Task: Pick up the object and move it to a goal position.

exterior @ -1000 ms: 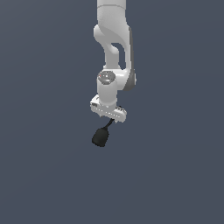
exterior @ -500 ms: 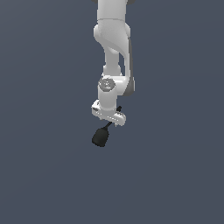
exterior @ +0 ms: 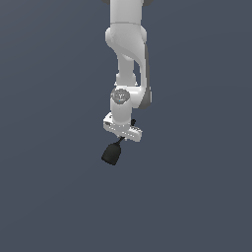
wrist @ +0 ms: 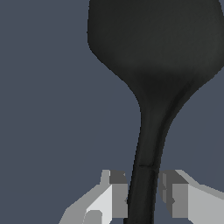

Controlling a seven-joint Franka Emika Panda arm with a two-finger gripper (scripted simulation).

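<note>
The object (exterior: 112,153) is a small matte black thing with a flared blocky body and a thin stem. It lies on the floor below my white gripper (exterior: 123,137), body toward the exterior view's left. My gripper is shut on the stem. In the wrist view the object (wrist: 153,57) fills most of the picture, and its stem runs down between my two fingers, with one grey fingertip (wrist: 117,197) on either side, at the gripper (wrist: 144,199). The object is still on the floor, not yet lifted.
The white arm (exterior: 127,44) reaches down from the top of the exterior view. Only a plain dark grey-blue background shows around it. No goal marker shows.
The arm and gripper have barely moved, and the object has shifted very slightly toward the exterior view's left. The gripper has closed on the stem.
</note>
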